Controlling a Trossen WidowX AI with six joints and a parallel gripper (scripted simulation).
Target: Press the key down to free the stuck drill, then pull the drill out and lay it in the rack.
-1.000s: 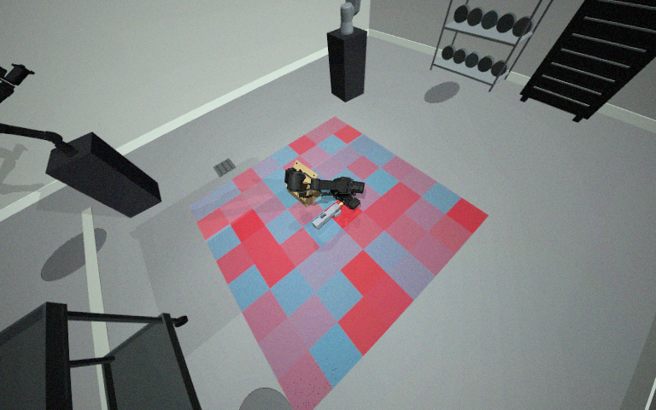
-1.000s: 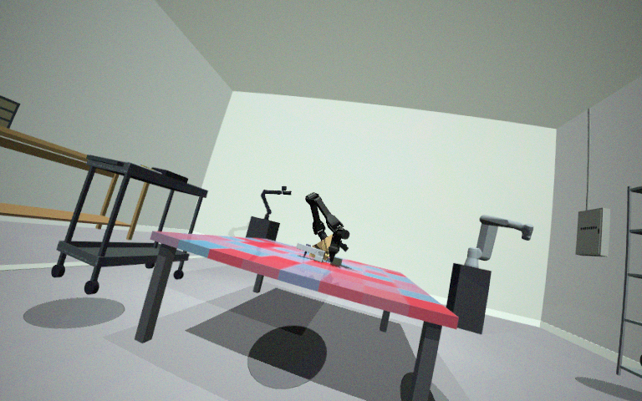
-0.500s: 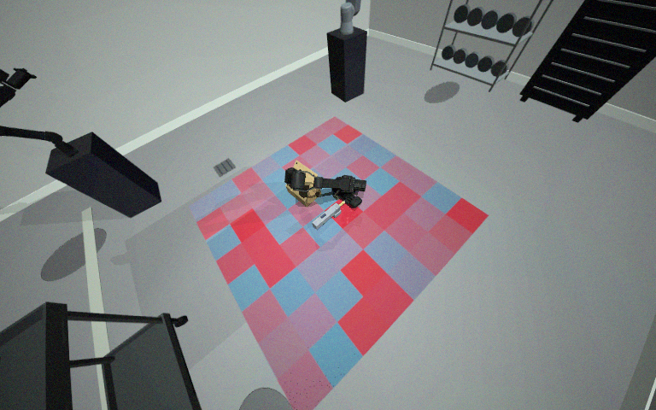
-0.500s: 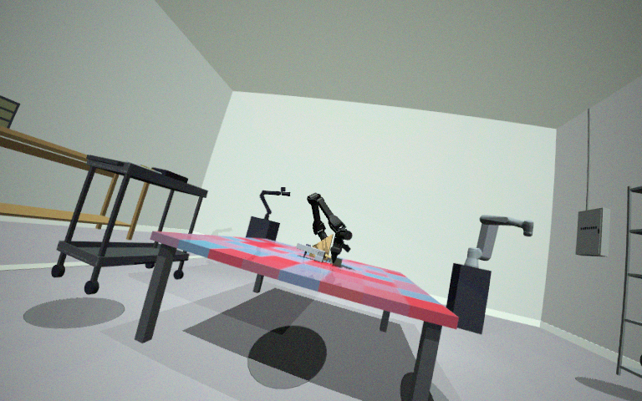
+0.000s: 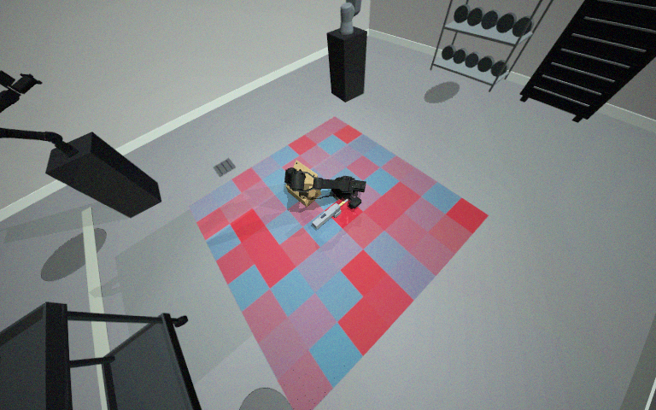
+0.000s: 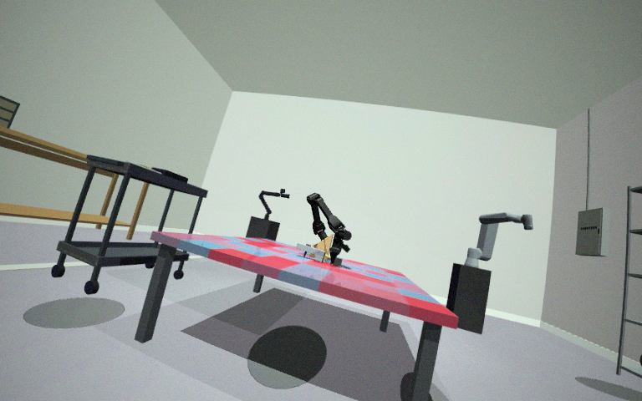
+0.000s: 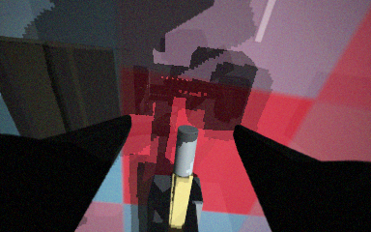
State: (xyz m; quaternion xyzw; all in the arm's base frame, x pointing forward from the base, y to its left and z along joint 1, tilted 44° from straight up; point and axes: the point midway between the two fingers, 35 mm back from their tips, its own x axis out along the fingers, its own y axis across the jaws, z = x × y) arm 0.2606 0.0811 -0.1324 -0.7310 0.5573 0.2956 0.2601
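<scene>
A long light grey block (image 5: 325, 217) (image 6: 308, 251) lies on the table beside the arm. A yellow bar (image 5: 342, 203) (image 7: 181, 200) sticks out at its end near my gripper. A round light grey piece with a dark end (image 7: 185, 152) sits at the end of the yellow bar. Which part is the drill and which the key I cannot tell. My gripper (image 5: 348, 199) (image 6: 337, 255) (image 7: 184, 125) is open low over the table, its black fingers apart on either side of the round piece. The round piece is not gripped. No rack can be made out for certain.
A wooden piece with holes (image 5: 309, 181) (image 6: 325, 244) stands close by the arm's base. A dark brownish ribbed panel (image 7: 82, 87) is at the left of the wrist view. The patchwork table (image 5: 372, 309) (image 6: 303, 280) carries all this. A cart (image 6: 141, 173) stands away from the table.
</scene>
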